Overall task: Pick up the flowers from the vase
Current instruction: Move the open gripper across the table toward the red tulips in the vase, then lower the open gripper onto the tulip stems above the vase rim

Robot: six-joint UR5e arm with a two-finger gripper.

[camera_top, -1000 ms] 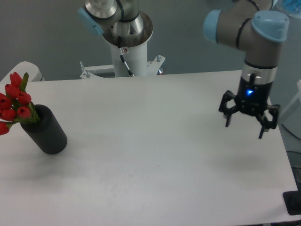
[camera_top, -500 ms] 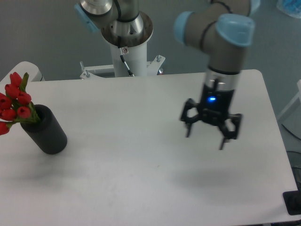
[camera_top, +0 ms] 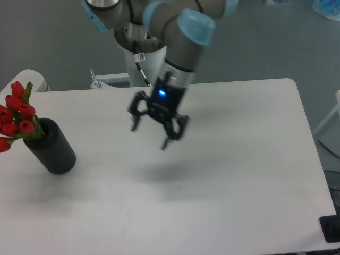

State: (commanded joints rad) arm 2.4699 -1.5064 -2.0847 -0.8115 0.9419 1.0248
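A plain white table point(camera_top: 223, 212) with rounded corners carries everything; its near edge runs along the bottom of the view. Toward the left edge, about midway between the near and far sides, stands a matte black cylindrical vase point(camera_top: 52, 150), upright, its round opening facing up. A tied bunch of red tulip buds with green leaves point(camera_top: 16, 120) sits in that opening, the flower heads spilling out past the table's left edge.

Further in, above the middle of the table and well apart from the vase, hangs the black two-finger gripper point(camera_top: 152, 134) with a small blue light glowing on its body. Its fingers are spread apart with nothing between them, tips pointing down and clear of the surface, a soft shadow beneath.

Beyond the far edge rises the white column of the arm's base point(camera_top: 144, 61), with grey and light-blue arm joints point(camera_top: 186, 26) above.
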